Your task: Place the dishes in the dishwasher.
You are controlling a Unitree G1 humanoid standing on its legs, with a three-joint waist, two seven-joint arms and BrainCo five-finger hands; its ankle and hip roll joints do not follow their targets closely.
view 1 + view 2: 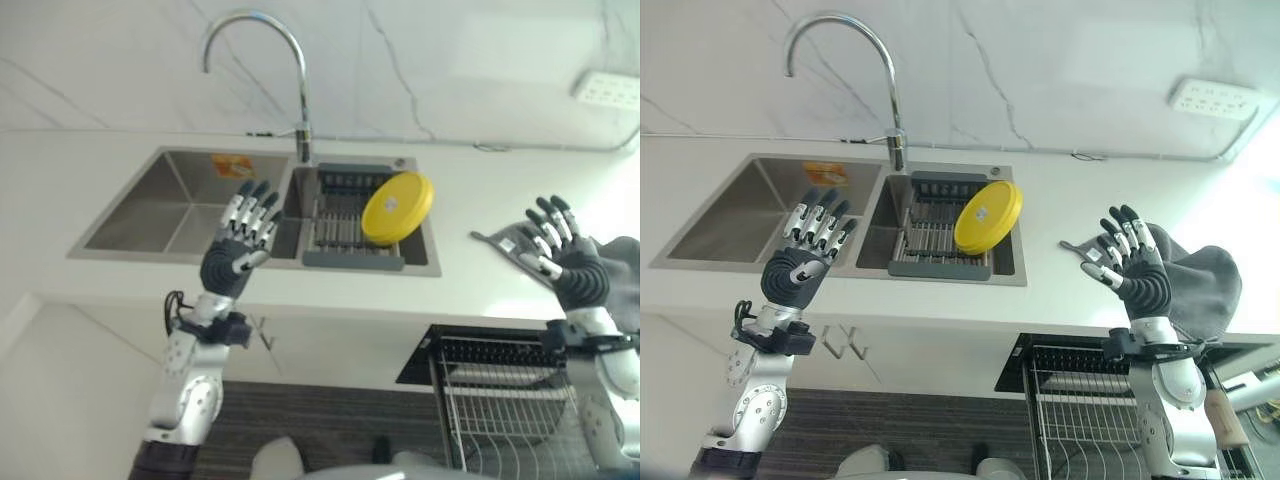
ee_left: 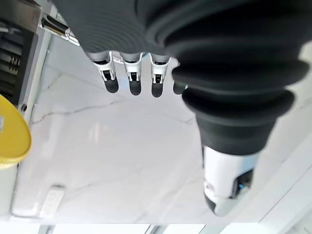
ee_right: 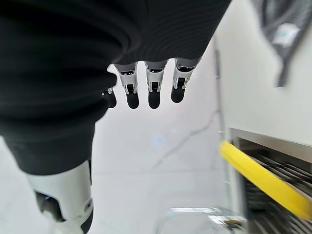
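**Both hands raised and empty; yellow plate in the sink rack**

At nine o'clock in the head views sits the double-bowl stainless steel sink [image 1: 710,225], sunk in a white countertop [image 1: 480,270], with a curved chrome faucet [image 1: 840,40] arching over it at eleven o'clock. The left hand [image 1: 800,265] is held up in front of the divider between the two bowls, its fingers [image 2: 131,80] straight and spread, holding nothing. Just past it, toward the centre, a dark grey slatted dish rack [image 1: 935,240] fills the right bowl, and a round yellow plate [image 1: 987,217] stands tilted on edge in the rack's right end, leaning toward two o'clock. At three o'clock the right hand [image 1: 1135,265] is likewise raised, fingers [image 3: 153,90] extended and apart, empty, in front of a crumpled grey cloth [image 1: 1205,280] lying on the counter. At five o'clock, below the counter edge, a wire dishwasher rack [image 1: 1080,410] is pulled out. A white wall socket [image 1: 1210,98] sits at two o'clock.
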